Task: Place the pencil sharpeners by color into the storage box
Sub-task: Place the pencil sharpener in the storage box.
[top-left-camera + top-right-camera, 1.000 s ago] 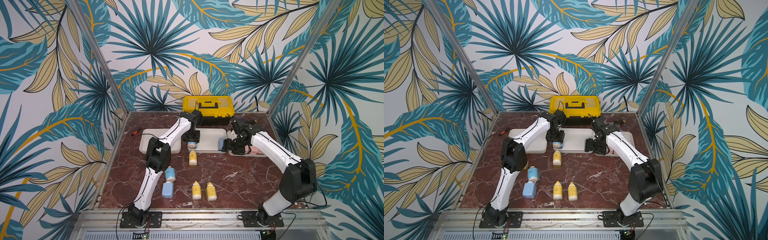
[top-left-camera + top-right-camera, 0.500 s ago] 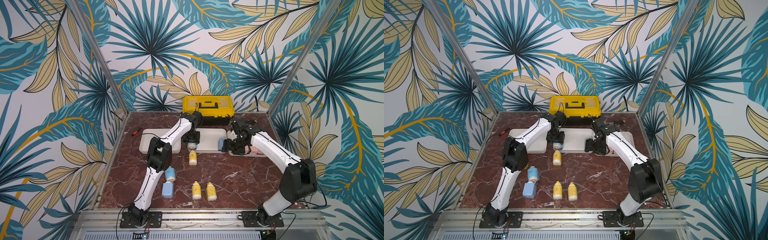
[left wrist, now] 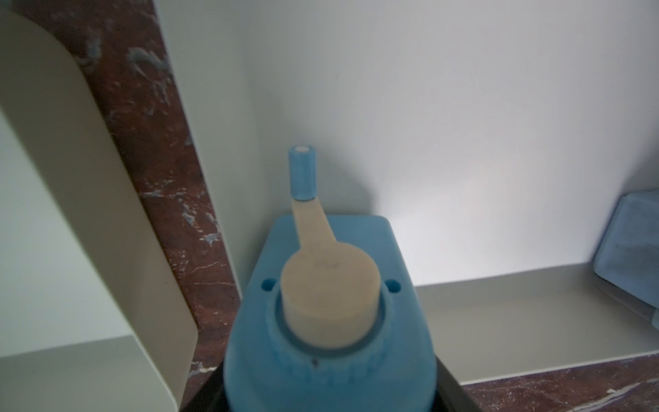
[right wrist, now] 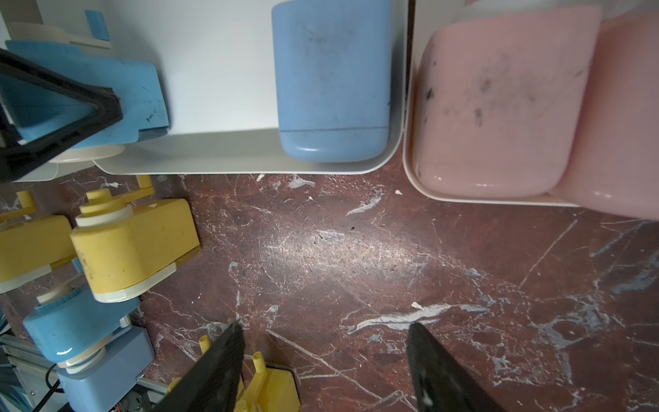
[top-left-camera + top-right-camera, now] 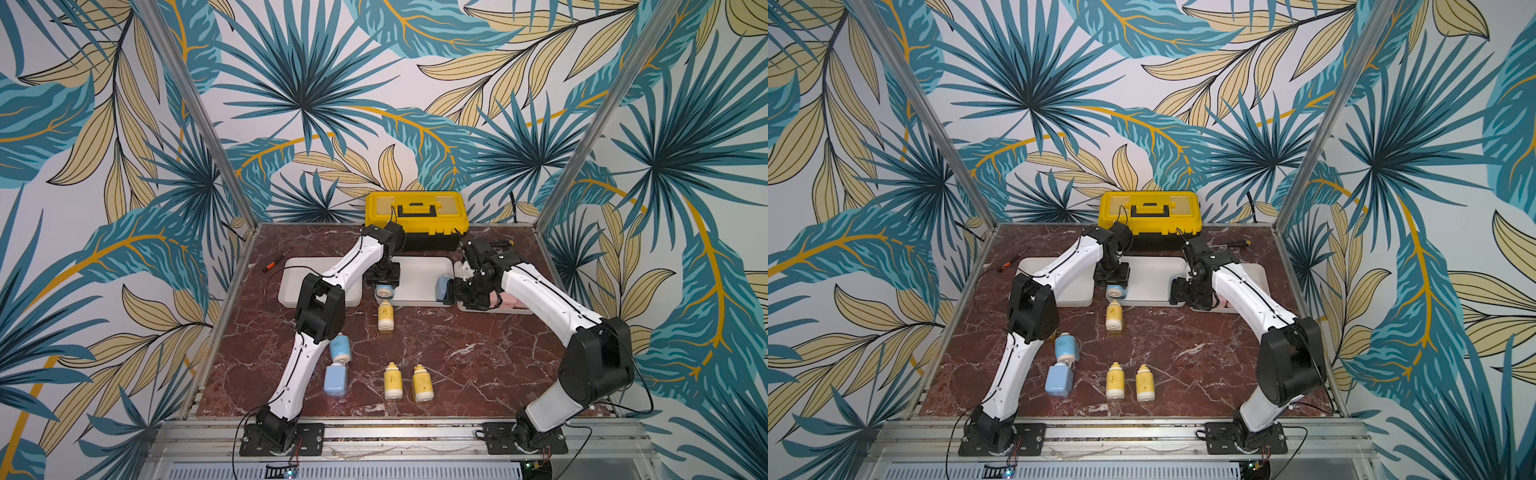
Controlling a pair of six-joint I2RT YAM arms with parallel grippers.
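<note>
Red-brown marble tabletop [image 5: 457, 353] lay under both arms; the left gripper [image 5: 385, 283] was clamped on a light blue sharpener [image 3: 331, 321], holding it low over the near corner of the middle tray [image 5: 419, 272], apparently to join the second blue sharpener [image 5: 441, 286] lying at that tray's opposite end. The right gripper [image 4: 322, 324], jaws apart and empty, hovered over bare table before the right tray [image 4: 410, 174], which held the pink sharpeners [image 4: 499, 107]. Farther out, four yellow sharpeners [image 5: 385, 316] and two loose blue sharpeners [image 5: 340, 348] waited on the table.

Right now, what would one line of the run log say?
left end effector: holding light blue plastic pencil sharpener at corner of middle white tray | right end effector: open, empty
</note>
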